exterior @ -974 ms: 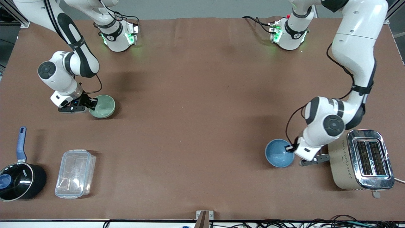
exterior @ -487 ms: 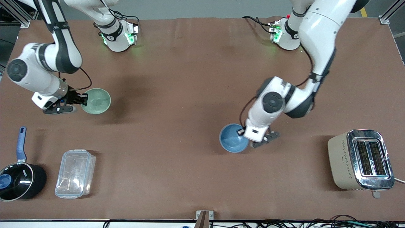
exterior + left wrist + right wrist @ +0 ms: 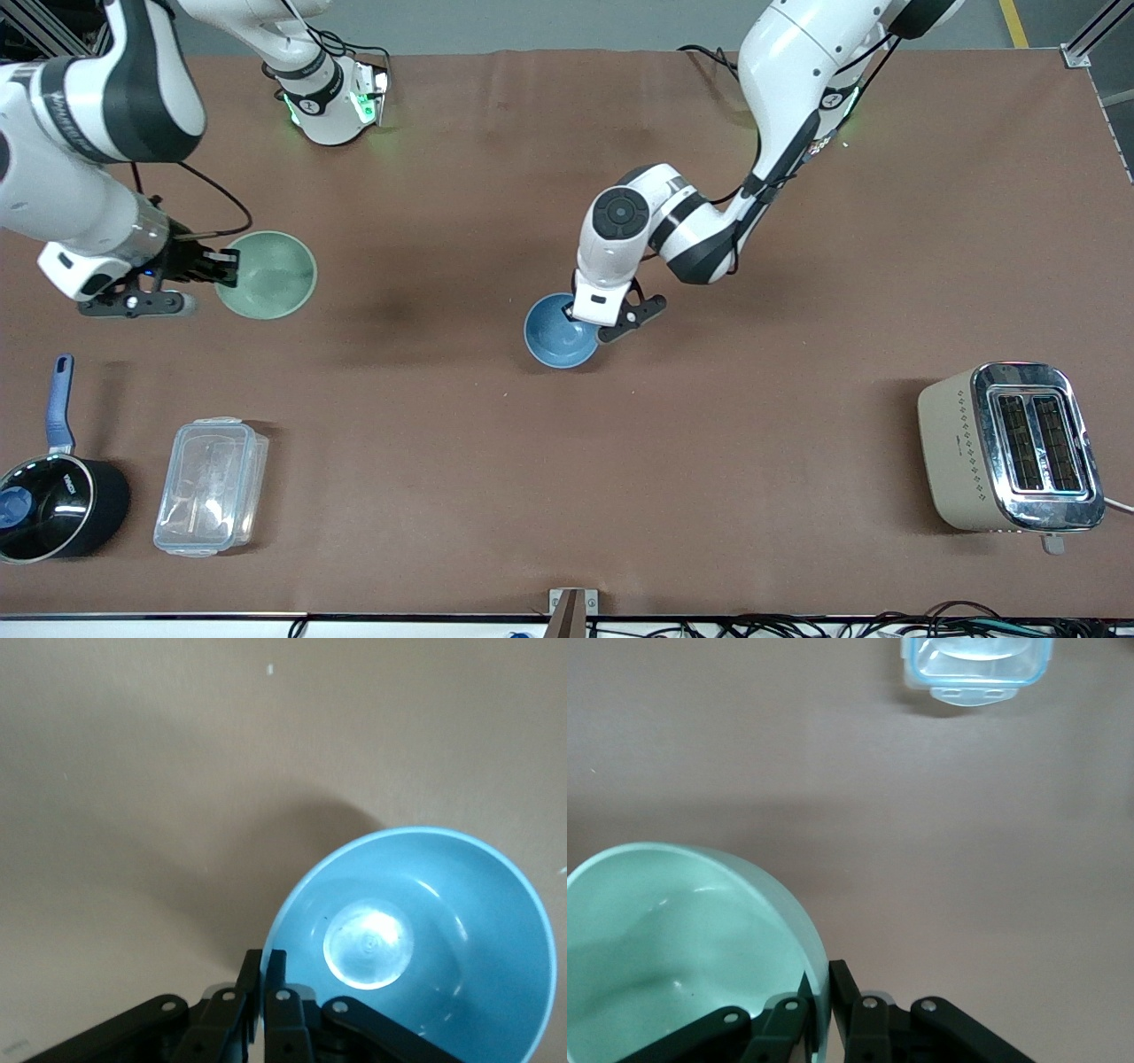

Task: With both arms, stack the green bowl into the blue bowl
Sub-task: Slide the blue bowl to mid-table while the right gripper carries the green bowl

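**A:** Two white jointed arms over the brown desk, status?

**B:** Left arm reaches in toward mid-desk. Right arm is at its own end of the desk. Beige toaster with chrome top sits near the front camera at the left arm's end. Clear plastic lidded box and black saucepan with blue handle sit near the front camera at the right arm's end.

**A:** Bowls?

**B:** Small pale mint-green glossy bowl is up off the desk, right gripper pinched on its rim. Small sky-blue glossy bowl is over mid-desk, left gripper clamped on its rim. Bowls are well apart, not stacked.
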`<state>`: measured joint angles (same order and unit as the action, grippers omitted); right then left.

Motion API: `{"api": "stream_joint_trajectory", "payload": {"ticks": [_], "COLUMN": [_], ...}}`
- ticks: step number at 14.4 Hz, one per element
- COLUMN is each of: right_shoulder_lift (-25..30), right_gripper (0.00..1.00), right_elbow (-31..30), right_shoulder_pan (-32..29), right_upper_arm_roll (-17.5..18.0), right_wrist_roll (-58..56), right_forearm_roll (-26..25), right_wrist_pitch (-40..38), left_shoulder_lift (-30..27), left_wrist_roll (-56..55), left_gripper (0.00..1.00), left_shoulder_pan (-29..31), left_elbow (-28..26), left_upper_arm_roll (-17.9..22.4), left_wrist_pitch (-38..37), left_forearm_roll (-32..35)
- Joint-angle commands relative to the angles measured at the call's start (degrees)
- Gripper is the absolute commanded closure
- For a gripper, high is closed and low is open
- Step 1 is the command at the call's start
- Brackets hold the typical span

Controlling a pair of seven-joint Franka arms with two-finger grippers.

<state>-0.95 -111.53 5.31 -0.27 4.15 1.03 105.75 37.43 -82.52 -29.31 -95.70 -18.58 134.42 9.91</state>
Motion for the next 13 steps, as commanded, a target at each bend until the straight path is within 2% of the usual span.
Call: {"api": "stream_joint_trajectory", "payload": {"ticks": [1, 2, 4, 5, 6, 10, 13], "right_shoulder_lift": [-4.66, -5.63, -6.87, -7.39, -8.27, -13.01, -18.72], "right_gripper": [1.0, 1.0, 1.0, 1.0, 1.0, 1.0, 1.0], "right_elbow": [1.23, 1.4, 1.4, 1.4, 1.4, 2.45, 5.87], "right_shoulder_pan": [1.71, 2.51, 4.53, 5.67, 6.46, 10.94, 15.33], "right_upper_arm_roll": [2.19, 2.38, 3.17, 3.52, 3.87, 6.94, 9.05], "right_wrist_roll": [6.11, 7.17, 10.42, 12.26, 13.85, 24.91, 34.3], "right_forearm_roll": [2.65, 3.01, 4.85, 5.29, 5.38, 7.66, 7.67], "right_wrist_pitch": [3.13, 3.93, 4.81, 5.69, 6.65, 13.15, 18.68], "left_shoulder_lift": [0.63, 1.06, 1.16, 0.72, 0.46, -5.68, -11.13], "left_wrist_roll": [-2.47, -2.47, -2.47, -2.21, -2.03, -0.2, 13.66], "left_gripper": [0.95, 0.89, 0.6, 0.25, 0.02, 0.0, 0.0], "left_shoulder_pan": [-1.19, -1.28, -1.28, -0.84, -0.4, 5.2, 12.67], "left_elbow": [0.16, 0.25, 0.33, 0.42, 1.64, 5.95, 7.01], "left_upper_arm_roll": [0.47, 0.56, 0.56, 0.82, 0.91, 2.31, 2.23], "left_wrist_pitch": [0.66, 0.75, 0.75, 0.67, 0.58, -5.03, -11.62], "left_forearm_roll": [1.34, 1.34, 1.34, 1.34, 1.34, 4.93, 5.21]}}
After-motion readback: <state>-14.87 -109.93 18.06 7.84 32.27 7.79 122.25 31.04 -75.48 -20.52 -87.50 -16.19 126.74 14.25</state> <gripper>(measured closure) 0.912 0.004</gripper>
